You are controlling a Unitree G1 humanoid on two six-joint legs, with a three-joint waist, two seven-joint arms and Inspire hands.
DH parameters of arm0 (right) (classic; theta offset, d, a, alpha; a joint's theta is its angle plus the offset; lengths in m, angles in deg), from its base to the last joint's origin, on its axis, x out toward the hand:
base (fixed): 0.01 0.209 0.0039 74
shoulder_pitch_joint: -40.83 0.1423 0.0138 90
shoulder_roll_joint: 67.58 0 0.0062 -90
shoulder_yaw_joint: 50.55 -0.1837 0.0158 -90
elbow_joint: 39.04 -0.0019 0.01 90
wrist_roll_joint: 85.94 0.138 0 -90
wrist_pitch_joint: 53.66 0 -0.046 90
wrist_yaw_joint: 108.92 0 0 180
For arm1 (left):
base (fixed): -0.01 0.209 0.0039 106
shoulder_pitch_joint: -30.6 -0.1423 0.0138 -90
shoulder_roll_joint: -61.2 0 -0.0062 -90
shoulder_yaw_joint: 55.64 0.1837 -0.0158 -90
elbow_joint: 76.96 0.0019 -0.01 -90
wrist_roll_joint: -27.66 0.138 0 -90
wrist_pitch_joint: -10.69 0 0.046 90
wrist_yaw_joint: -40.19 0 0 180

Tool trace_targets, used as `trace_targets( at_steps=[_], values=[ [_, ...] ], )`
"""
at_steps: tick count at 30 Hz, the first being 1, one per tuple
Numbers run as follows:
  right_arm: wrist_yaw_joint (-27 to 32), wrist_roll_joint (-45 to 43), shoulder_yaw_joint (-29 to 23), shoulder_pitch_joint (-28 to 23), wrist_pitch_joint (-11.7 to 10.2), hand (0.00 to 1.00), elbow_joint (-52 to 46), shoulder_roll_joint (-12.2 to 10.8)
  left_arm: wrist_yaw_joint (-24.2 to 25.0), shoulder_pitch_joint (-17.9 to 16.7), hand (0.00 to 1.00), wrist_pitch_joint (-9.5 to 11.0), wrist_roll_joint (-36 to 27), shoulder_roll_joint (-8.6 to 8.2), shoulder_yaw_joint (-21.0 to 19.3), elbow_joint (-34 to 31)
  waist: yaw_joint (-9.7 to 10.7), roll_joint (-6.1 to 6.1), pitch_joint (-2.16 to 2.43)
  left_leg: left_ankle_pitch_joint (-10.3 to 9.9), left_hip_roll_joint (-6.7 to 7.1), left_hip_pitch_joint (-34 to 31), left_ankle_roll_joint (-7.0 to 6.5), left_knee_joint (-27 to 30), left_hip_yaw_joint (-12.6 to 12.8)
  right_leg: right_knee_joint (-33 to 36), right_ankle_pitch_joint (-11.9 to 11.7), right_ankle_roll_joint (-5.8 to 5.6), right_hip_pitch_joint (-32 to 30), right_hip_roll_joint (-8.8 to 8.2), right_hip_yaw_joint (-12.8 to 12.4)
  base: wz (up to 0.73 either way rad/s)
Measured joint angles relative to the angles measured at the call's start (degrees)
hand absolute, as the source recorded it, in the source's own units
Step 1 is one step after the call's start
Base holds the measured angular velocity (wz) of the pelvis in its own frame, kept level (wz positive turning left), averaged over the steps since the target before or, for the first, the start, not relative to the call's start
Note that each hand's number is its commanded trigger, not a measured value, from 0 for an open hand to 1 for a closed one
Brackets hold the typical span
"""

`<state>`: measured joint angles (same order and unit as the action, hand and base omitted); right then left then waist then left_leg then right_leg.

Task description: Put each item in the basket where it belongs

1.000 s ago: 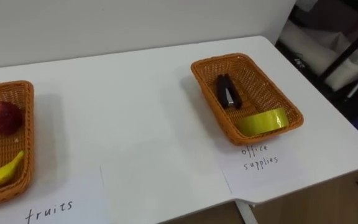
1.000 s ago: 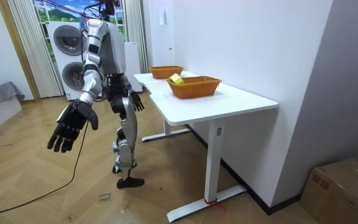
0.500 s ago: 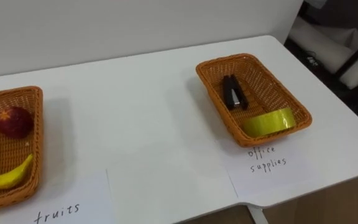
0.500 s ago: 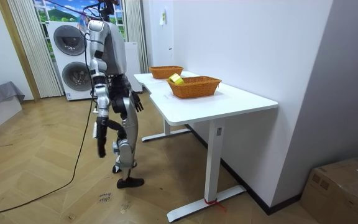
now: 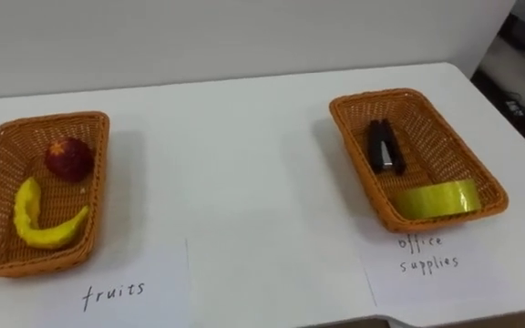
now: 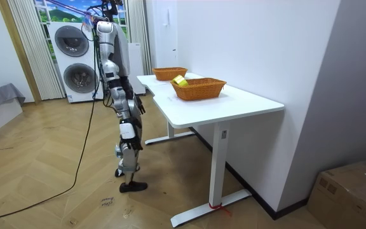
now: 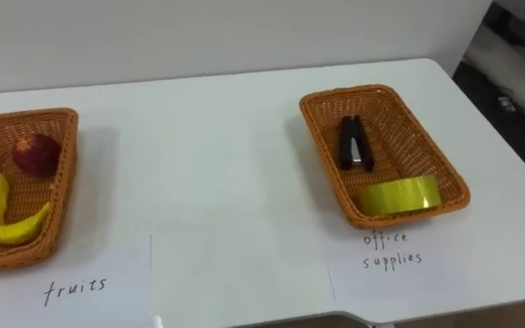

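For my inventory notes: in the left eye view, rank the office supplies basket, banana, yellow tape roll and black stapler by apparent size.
1. office supplies basket
2. banana and yellow tape roll, too alike to rank
3. black stapler

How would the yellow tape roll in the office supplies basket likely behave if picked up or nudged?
The yellow tape roll looks like a stiff ring, so it probably keeps its shape. It seems propped against the basket wall, so a nudge may roll or topple it. Its glossy face could be slippery.
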<state>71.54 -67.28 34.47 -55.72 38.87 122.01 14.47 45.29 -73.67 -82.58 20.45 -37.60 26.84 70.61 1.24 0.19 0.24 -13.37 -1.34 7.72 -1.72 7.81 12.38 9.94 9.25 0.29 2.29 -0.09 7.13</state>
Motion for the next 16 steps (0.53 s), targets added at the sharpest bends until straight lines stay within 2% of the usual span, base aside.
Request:
trace_targets(
  at_steps=[4,5,6,16],
  values=[
    [-0.04,-5.74,2.87,1.07,-0.15,0.0,-1.72,0.11,-1.18,0.3,0.0,0.59,-0.1,-0.03,1.11,-0.11,-0.59,-0.04,-0.03,0.02,0.02,-0.22,0.02,0.03,-0.92,-0.23,-0.01,0.0,0.26,-0.09,0.98,0.12],
    [-0.03,-6.6,3.91,1.04,-0.36,0.0,-2.43,0.17,-1.2,0.44,0.0,0.84,-0.1,-0.02,1.57,-0.11,-0.96,-0.11,-0.22,0.01,0.02,-0.2,0.03,0.02,-1.15,-0.4,-0.01,0.0,0.69,-0.07,1.2,0.13],
    [-0.1,-7.45,4.44,1.03,-0.7,0.0,-2.55,0.18,-1.2,0.81,0.0,0.86,-0.15,0.04,2.15,-0.11,-1.36,-0.16,-0.19,0.0,0.04,-0.21,0.05,-0.05,-1.5,-0.36,0.09,-0.06,0.79,-0.09,1.46,0.12],
    [-0.71,-7.76,6.91,1.57,-0.73,0.0,-3.26,0.23,-1.23,1.26,0.0,1.05,-1.28,0.02,3.18,0.15,-2.0,-0.15,-0.21,0.0,0.36,-1.03,0.04,0.05,-3.3,-0.32,0.7,-0.21,0.82,-0.76,3.36,0.1]
  ],
)
